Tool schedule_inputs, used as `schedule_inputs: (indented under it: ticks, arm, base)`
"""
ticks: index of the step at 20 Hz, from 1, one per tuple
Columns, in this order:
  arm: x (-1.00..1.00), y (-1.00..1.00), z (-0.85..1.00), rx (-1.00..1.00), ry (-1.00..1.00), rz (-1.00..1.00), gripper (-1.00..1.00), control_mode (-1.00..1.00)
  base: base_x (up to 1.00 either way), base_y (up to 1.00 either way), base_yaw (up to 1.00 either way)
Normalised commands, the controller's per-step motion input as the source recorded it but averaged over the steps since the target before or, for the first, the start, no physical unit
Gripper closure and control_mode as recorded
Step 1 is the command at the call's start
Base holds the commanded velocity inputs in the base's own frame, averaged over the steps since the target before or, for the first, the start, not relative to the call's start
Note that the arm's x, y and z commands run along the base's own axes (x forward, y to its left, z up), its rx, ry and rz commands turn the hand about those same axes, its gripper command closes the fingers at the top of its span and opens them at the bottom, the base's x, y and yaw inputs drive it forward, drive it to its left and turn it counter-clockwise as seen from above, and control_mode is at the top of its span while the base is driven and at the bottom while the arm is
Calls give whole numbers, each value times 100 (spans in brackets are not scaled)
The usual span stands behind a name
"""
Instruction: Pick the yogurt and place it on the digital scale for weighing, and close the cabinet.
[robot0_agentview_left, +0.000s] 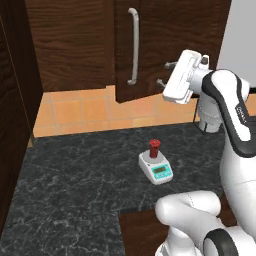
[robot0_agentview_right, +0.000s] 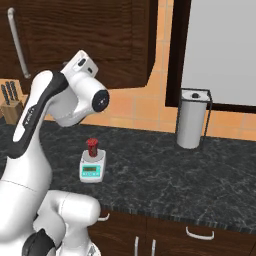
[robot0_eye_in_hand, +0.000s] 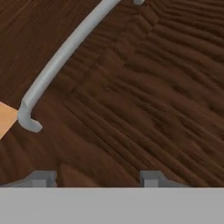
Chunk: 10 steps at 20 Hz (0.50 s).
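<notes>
My gripper (robot0_agentview_left: 165, 73) is raised up at the cabinet (robot0_agentview_left: 75, 45), its two fingers pointing at the face of the door that stands a little proud of the rest, just to the right of the long silver bar handle (robot0_agentview_left: 133, 46). In the hand view the fingertips (robot0_eye_in_hand: 151, 178) sit apart against the wood grain with nothing between them; they are close to the door, but I cannot tell whether they touch it. The jaws stand at a middling gap, holding nothing.

The yogurt (robot0_agentview_left: 154, 148) stands upright on the round platter of the digital scale (robot0_agentview_left: 156, 168). The scale sits on the dark marble worktop (robot0_agentview_left: 75, 190), toward the middle, somewhat nearer the front edge than the tiled back wall, its teal display facing forward.

In the right base view a knife block (robot0_agentview_right: 9, 106) stands at the back left of the worktop, and a paper towel roll (robot0_agentview_right: 191, 120) in a wire holder stands at the back, well right of the scale. Neither is near my hand. Between my fingers and the door face nothing stands in the way; the handle lies off to one side.
</notes>
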Motion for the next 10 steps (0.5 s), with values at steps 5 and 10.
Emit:
schedule_inputs:
  ticks: [5,10]
  arm:
    - [97,35,-19,-2,-3,-17,-100,-100]
    - [97,5,-23,0,0,-12,-100,-100]
  base:
    - [0,0,0]
    - [0,0,0]
